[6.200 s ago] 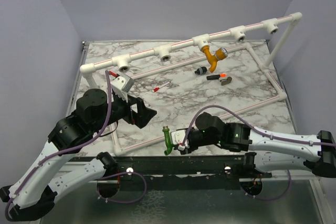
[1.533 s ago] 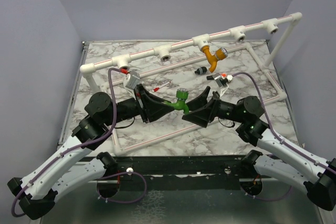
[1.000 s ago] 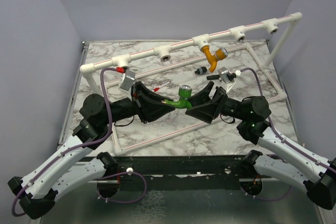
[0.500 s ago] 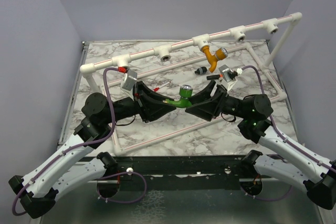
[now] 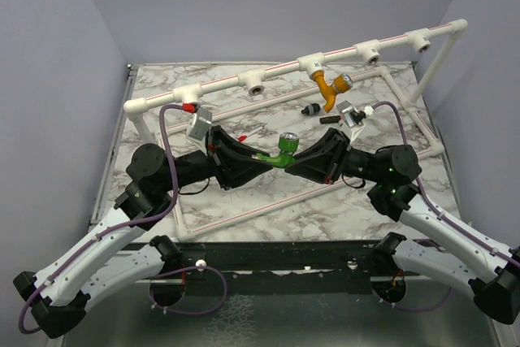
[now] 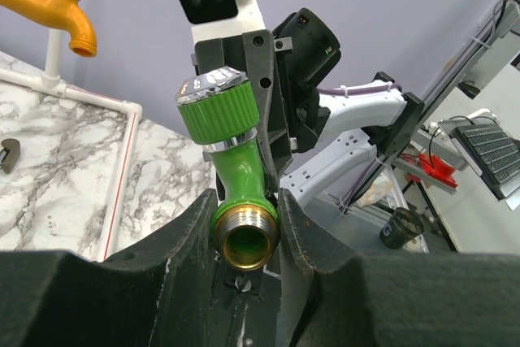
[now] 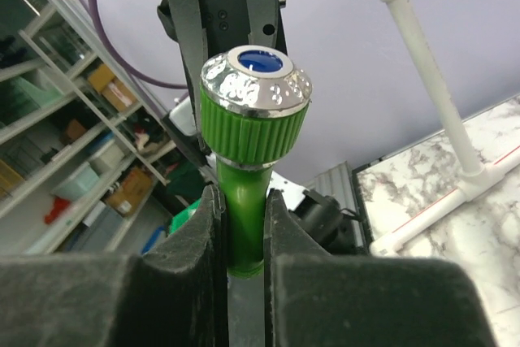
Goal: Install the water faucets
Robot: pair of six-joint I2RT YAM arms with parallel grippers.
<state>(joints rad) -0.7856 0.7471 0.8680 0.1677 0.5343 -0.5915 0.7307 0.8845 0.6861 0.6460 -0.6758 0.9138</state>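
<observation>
Reaching inward from either side, both arms meet above mid-table: the left gripper [image 5: 262, 160] is clamped on the brass threaded end of the bright green curved plastic faucet [image 5: 282, 151], and the right gripper [image 5: 297, 160] is pinched on its stem below the silvery knob, faucet held off the surface. Behind, the mustard-orange plastic faucet [image 5: 328, 87] hangs from a T-socket of the white red-striped pipe frame [image 5: 253, 80], with small black fittings [image 5: 309, 109] lying near it. White-grey marbled tabletop [image 5: 325, 201], plain lilac walls [image 5: 65, 54].

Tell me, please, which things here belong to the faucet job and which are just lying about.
Job: green faucet, orange faucet, pipe frame.
Lying about: pen, black cap.
</observation>
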